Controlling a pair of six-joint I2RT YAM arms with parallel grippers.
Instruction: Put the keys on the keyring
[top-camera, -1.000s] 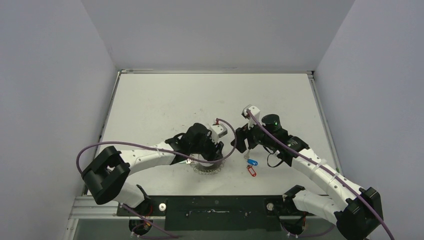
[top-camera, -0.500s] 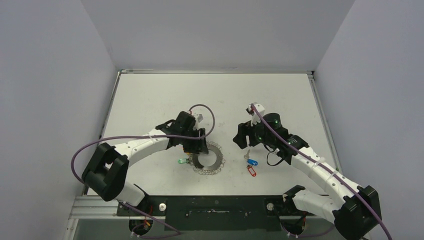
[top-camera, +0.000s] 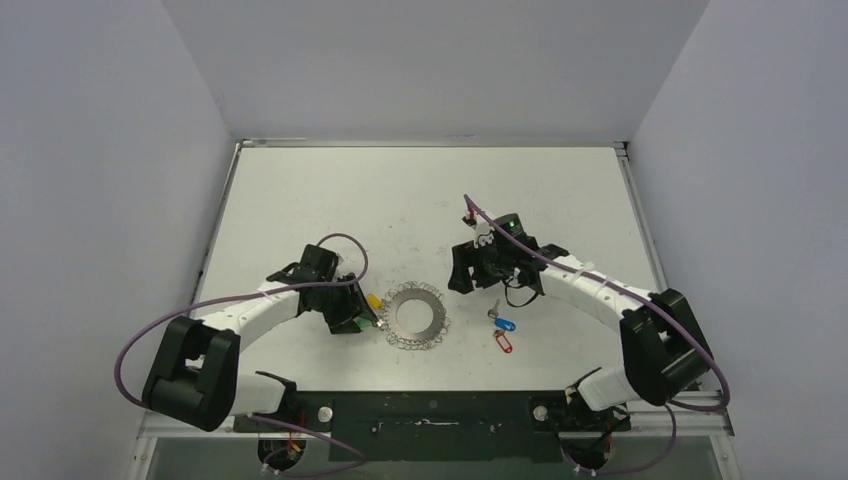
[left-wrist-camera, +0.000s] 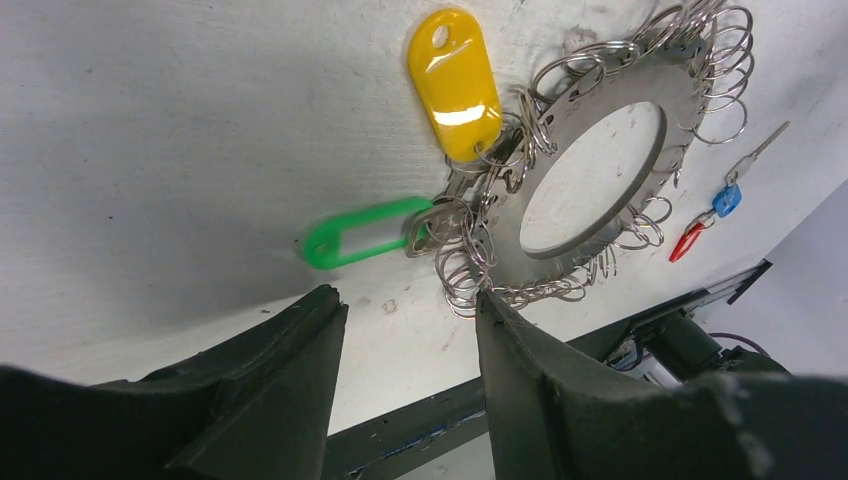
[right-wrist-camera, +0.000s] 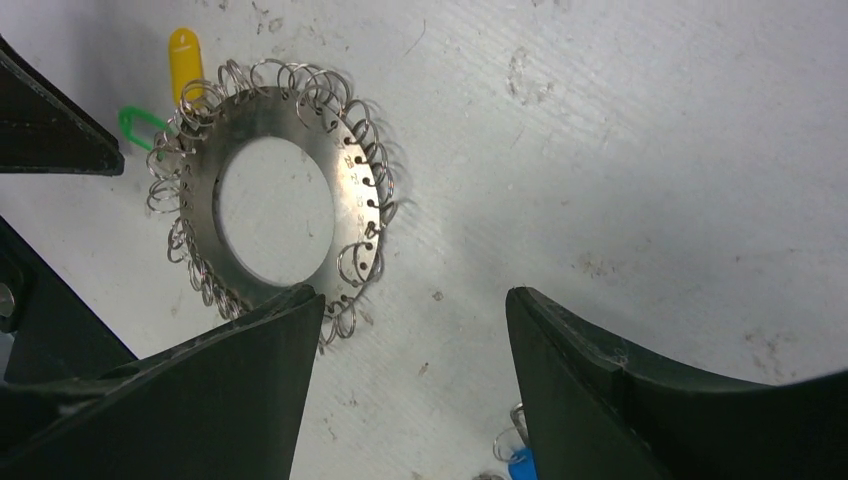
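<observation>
Keyring (top-camera: 417, 316) flat on the table (top-camera: 330, 200), both end effectors empty, blue-tagged and red-tagged keys off it.
Top view: the left end effector (top-camera: 358, 312) sits just left of the keyring and the right end effector (top-camera: 465, 275) up to its right. The blue-tagged key (top-camera: 503, 322) and red-tagged key (top-camera: 503, 342) lie close together, right of the keyring and clear of it. Left wrist view: the fingers stand apart with nothing between them, and a yellow tag (left-wrist-camera: 455, 85) and a green tag (left-wrist-camera: 360, 232) lie at the ring's wire loops. Right wrist view: the fingers are spread wide over bare table, gripping nothing.
</observation>
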